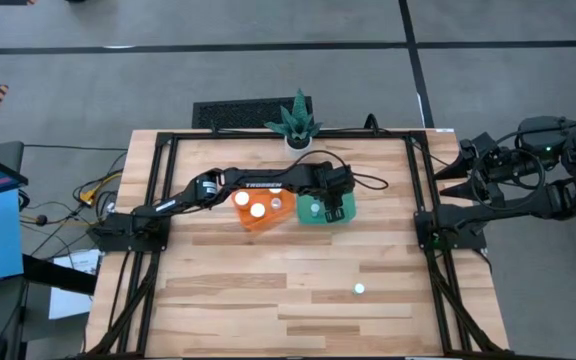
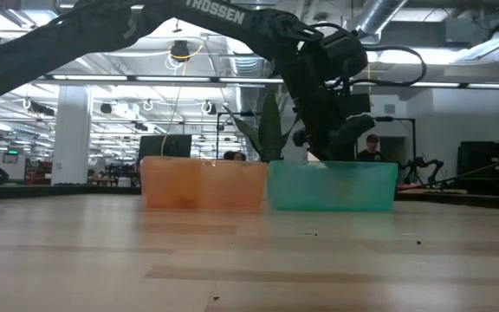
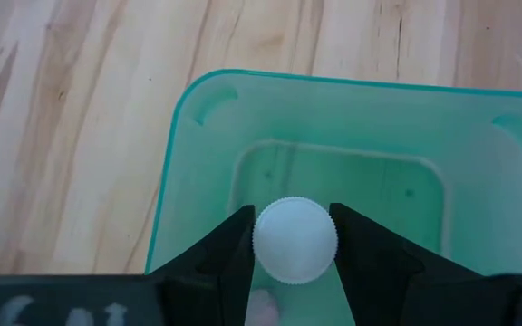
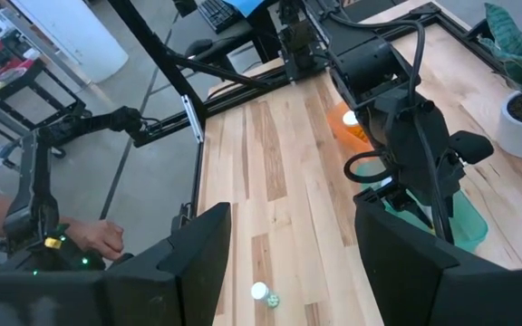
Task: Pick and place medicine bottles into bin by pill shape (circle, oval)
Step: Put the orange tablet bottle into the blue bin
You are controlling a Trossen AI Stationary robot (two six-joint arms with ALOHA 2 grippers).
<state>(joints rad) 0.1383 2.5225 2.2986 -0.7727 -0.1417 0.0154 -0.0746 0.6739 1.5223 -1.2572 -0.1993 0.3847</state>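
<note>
Holding a white-capped medicine bottle (image 3: pixel 294 240) between its two fingers, the left pincer (image 1: pixel 332 207) hangs directly over the green bin (image 1: pixel 343 217), which stands touching the orange bin (image 1: pixel 249 221) near the middle of the tabletop (image 1: pixel 268 300). In the left wrist view the bottle's round cap faces the camera, so its long axis runs along the pincer's line of sight, down into the bin's open floor; the release path is judged to be straight down. Another white cap (image 1: pixel 315 210) already lies in the green bin just beside the pincer, and three white caps (image 1: pixel 257 205) show in the orange bin. One bottle remains loose on the tabletop (image 1: pixel 359 289), well apart from both bins toward the front right; its cap shows as a round dot from above, so it appears upright, long axis vertical. The right pincer (image 4: pixel 288 263) waits off the table's right side with its fingers spread wide and nothing between them; by position the left pincer looks the nearer one to the loose bottle. A potted plant (image 1: pixel 296 126) stands at the tabletop's far edge.
</note>
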